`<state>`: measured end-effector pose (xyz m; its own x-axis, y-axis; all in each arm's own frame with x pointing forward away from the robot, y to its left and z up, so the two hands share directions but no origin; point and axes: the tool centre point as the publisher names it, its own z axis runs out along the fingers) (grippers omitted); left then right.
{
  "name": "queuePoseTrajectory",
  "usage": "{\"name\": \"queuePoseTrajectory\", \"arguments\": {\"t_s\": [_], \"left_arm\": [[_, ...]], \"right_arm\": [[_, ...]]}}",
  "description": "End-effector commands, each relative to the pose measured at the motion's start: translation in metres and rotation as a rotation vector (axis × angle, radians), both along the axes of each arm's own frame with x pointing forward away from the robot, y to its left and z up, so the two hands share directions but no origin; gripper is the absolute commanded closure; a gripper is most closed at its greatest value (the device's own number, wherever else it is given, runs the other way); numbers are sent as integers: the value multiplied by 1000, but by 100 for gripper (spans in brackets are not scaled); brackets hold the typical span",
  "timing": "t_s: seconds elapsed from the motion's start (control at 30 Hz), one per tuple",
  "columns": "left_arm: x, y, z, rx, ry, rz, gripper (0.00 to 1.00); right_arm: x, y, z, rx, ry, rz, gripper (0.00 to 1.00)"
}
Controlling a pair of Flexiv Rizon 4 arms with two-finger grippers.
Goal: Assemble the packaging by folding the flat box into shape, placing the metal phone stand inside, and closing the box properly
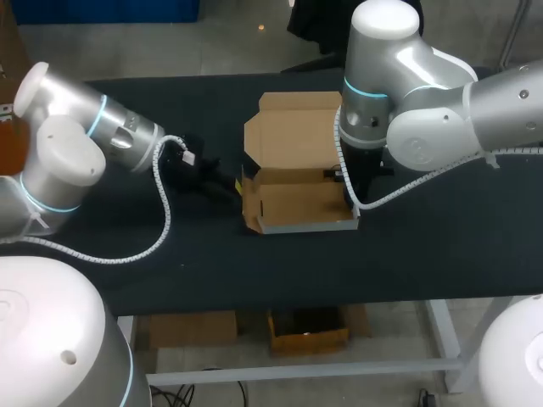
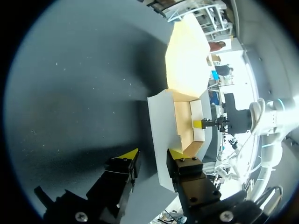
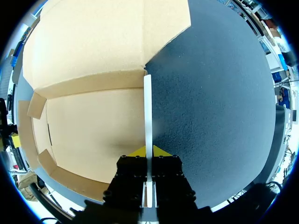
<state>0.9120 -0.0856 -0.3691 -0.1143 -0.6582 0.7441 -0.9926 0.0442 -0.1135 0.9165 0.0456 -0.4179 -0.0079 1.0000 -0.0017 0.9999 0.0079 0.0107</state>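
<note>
The cardboard box [image 1: 297,203] stands open in the middle of the table, its lid [image 1: 293,136] lying back behind it. My left gripper [image 1: 227,182] is at the box's left end. In the left wrist view its fingers [image 2: 153,154] stand open around the pale end flap [image 2: 159,130], which lies against one finger only. My right gripper [image 1: 344,180] is at the box's right end. It [image 3: 148,151] is shut on the thin right side wall [image 3: 147,112], seen edge-on. The inside of the box [image 3: 93,130] is bare. No metal phone stand shows in any view.
The black tabletop [image 1: 424,246] has free room in front of and to the right of the box. A white spiral cable [image 1: 161,203] loops from my left arm over the table's left part.
</note>
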Motion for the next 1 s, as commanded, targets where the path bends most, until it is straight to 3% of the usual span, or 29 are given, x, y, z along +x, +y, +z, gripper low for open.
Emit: {"name": "queuePoseTrajectory", "arguments": {"t_s": [0.03,1.0], "left_arm": [[2,-7,0,-6,3,-12,62],[-2,-42,9,-8,37,-18,61]], "right_arm": [[0,0,1,0,2,1,100],[0,0,1,0,2,1,100]]}}
